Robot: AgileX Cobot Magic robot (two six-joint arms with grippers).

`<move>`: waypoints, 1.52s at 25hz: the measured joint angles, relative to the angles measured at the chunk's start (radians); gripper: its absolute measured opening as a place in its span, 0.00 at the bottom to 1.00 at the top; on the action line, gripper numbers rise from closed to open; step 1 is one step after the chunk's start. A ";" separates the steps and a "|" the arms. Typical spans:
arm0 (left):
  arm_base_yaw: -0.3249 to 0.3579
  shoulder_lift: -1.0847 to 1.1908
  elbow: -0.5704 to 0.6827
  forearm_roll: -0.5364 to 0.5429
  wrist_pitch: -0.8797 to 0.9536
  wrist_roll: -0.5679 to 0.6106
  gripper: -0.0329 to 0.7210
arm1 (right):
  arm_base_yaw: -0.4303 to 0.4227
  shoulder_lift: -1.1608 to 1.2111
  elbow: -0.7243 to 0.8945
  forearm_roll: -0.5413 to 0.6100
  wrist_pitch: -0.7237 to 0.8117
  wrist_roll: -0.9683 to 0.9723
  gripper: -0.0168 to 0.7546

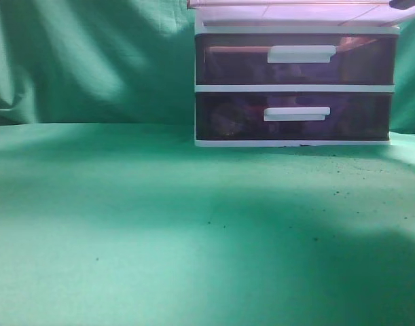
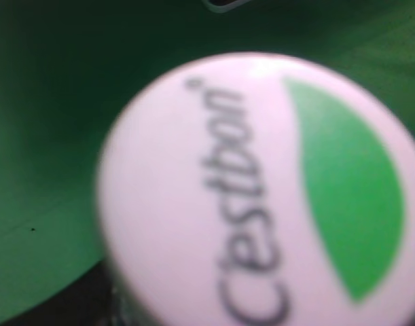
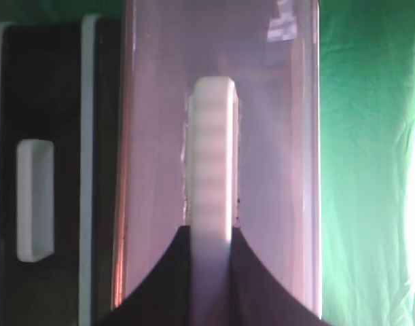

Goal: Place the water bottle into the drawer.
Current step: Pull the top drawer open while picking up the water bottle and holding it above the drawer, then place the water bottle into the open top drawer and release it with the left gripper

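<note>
The water bottle shows only in the left wrist view, as its white cap (image 2: 261, 197) with dark "C'estbon" lettering and a green patch, filling the frame close to the camera. My left gripper's fingers are hidden behind it; the bottle appears held in it. The drawer (image 1: 289, 12) is the top one of the white-framed stack, seen at the upper edge as a pale pink front. In the right wrist view my right gripper (image 3: 210, 234) is shut on the drawer's white bar handle (image 3: 212, 149), with the drawer (image 3: 153, 136) standing out from the stack.
Two dark purple-brown drawers (image 1: 295, 61) (image 1: 295, 115) with white handles sit shut beneath it; one (image 3: 34, 200) shows in the right wrist view. Green cloth (image 1: 159, 238) covers the table and the back wall. A dark tip of the right arm (image 1: 405, 3) shows top right.
</note>
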 joint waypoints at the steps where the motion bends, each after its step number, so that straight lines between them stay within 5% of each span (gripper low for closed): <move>1: 0.000 0.000 0.000 0.000 0.000 0.000 0.43 | 0.000 -0.007 0.004 0.000 0.003 0.000 0.12; 8: 0.000 0.008 -0.115 -0.106 -0.018 0.014 0.43 | 0.000 -0.011 0.009 0.036 0.004 0.000 0.12; 17: -0.087 0.253 -0.664 -0.428 -0.068 0.304 0.43 | 0.000 -0.011 0.009 0.039 0.005 -0.002 0.12; 26: -0.153 0.679 -1.061 -0.442 -0.068 0.356 0.43 | 0.000 -0.009 0.009 0.040 0.007 -0.011 0.12; 31: -0.153 0.784 -1.079 -0.367 -0.155 0.489 0.43 | 0.000 -0.008 0.009 0.040 0.011 -0.011 0.12; 38: -0.149 0.842 -1.081 -0.265 -0.117 0.392 0.43 | 0.000 -0.008 0.009 0.040 0.013 -0.011 0.12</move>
